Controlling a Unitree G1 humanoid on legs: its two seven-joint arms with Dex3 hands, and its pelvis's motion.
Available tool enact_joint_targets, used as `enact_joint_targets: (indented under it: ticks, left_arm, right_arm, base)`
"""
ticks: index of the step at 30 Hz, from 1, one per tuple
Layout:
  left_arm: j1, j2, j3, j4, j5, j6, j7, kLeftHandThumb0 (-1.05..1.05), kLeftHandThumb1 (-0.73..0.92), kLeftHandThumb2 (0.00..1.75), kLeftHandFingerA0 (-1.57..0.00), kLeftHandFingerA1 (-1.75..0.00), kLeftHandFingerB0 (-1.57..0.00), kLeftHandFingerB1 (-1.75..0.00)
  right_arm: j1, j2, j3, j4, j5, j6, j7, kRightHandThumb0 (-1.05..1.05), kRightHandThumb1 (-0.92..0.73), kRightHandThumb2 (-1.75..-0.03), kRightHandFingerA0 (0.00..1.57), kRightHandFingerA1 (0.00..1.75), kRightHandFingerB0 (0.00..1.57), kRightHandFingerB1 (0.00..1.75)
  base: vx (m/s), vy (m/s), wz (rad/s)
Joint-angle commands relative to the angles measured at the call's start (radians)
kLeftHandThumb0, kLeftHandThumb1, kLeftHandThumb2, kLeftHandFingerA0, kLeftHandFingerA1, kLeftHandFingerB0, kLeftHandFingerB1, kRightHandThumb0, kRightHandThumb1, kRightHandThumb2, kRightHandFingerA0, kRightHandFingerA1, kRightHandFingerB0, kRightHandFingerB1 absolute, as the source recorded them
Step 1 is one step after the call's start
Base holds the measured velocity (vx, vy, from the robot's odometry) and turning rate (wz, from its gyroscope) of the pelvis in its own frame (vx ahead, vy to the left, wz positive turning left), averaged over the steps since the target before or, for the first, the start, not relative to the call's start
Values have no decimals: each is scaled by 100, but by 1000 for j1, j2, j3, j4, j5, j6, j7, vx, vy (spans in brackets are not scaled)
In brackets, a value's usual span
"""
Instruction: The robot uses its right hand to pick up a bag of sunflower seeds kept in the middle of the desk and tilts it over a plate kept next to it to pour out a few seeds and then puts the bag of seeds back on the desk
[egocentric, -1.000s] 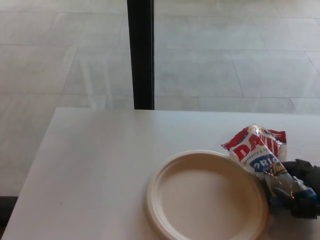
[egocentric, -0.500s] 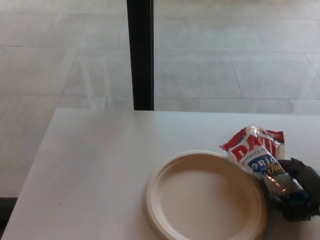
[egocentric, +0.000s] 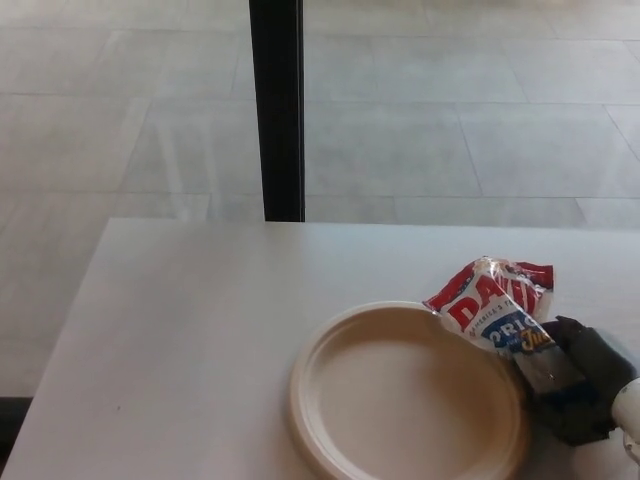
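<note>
A red, white and blue bag of sunflower seeds (egocentric: 492, 305) leans over the right rim of a cream plate (egocentric: 405, 395) on the white desk (egocentric: 200, 330). My right hand (egocentric: 580, 385), black, is shut on the bag's lower clear end at the right edge of the head view. The bag's red top points up and to the left, its corner just over the plate's rim. No seeds show on the plate. My left hand is out of sight.
A black vertical post (egocentric: 277, 110) stands behind the desk's far edge, with grey tiled floor (egocentric: 450, 110) beyond. The desk's left edge runs diagonally at the lower left.
My right hand has carried the bag a little to the left and tilted it toward the plate, so its top corner now reaches the rim. The camera has shifted slightly.
</note>
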Motion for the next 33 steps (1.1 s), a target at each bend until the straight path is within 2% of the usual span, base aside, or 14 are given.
enact_joint_targets:
  ticks: [1,6,9,13,15,16,17,18,24,25,27,28,29,33]
  left_arm:
    - [6,18,-4,-2,-4,-7,-4,-85,64,104,-22,-59,-7,-42]
    - [6,22,-4,2,-6,-1,1,-97,69,107,-23,-59,-6,-38]
    - [7,23,-8,1,-3,3,4,-99,69,109,-26,-59,-6,-34]
    - [11,21,-15,-1,3,-6,12,-96,88,66,-28,-53,-6,-30]
    - [11,19,-12,0,0,-5,19,-97,87,66,-30,-51,-8,-29]
    - [10,20,-17,1,5,-4,22,-93,67,110,-25,-57,-9,-26]
    - [12,21,-23,0,11,-11,19,-97,89,67,-29,-51,-6,-29]
    - [14,22,-24,-2,10,-14,12,-104,73,115,-24,-58,-6,-18]
    - [17,22,-42,-3,20,-16,21,-91,69,111,-23,-57,-7,-29]
    - [18,23,-43,-1,20,-14,24,-93,90,67,-29,-51,-8,-29]
    - [15,24,-41,2,16,-6,23,-100,73,84,-27,-54,-9,-28]
    - [17,24,-41,4,16,-9,20,-94,89,67,-28,-51,-9,-30]
    - [18,26,-46,4,20,-13,18,-90,68,110,-24,-58,-9,-33]
    - [19,28,-69,0,38,-20,34,-97,75,113,-27,-58,-7,-35]
  right_arm:
    - [74,19,25,17,-14,-9,0,-16,-62,-105,109,153,94,66]
    - [154,87,-78,28,-11,-146,-186,-20,-50,-124,98,159,106,121]
    - [183,99,-103,40,-34,-223,-255,-26,-56,-103,86,174,79,164]
    - [215,136,-169,66,-5,-335,-328,-25,-59,-103,85,175,75,164]
    - [231,146,-197,87,0,-390,-370,-25,-59,-106,84,175,74,167]
    - [237,148,-201,100,-12,-417,-397,-24,-60,-102,83,175,72,168]
    - [242,159,-218,107,1,-429,-408,-26,-62,-102,81,175,71,168]
    - [249,163,-229,118,6,-460,-422,-26,-63,-101,81,175,70,168]
    - [290,183,-292,215,35,-677,-520,-27,-60,-105,84,175,70,169]
    - [296,184,-294,216,34,-685,-522,-28,-63,-103,85,175,69,170]
    - [308,186,-303,222,31,-715,-538,-30,-67,-93,83,175,67,170]
    - [314,189,-311,219,39,-721,-533,-28,-67,-95,83,175,67,168]
    - [317,189,-318,223,44,-737,-532,-28,-67,-95,83,175,68,167]
    - [324,146,-317,236,29,-822,-518,-26,-72,-90,81,175,65,164]
  base:
    - [0,0,0]
    - [0,0,0]
    - [0,0,0]
    - [0,0,0]
    - [0,0,0]
    - [0,0,0]
    - [0,0,0]
    - [0,0,0]
    - [0,0,0]
    - [0,0,0]
    - [0,0,0]
    - [0,0,0]
    - [0,0,0]
    - [0,0,0]
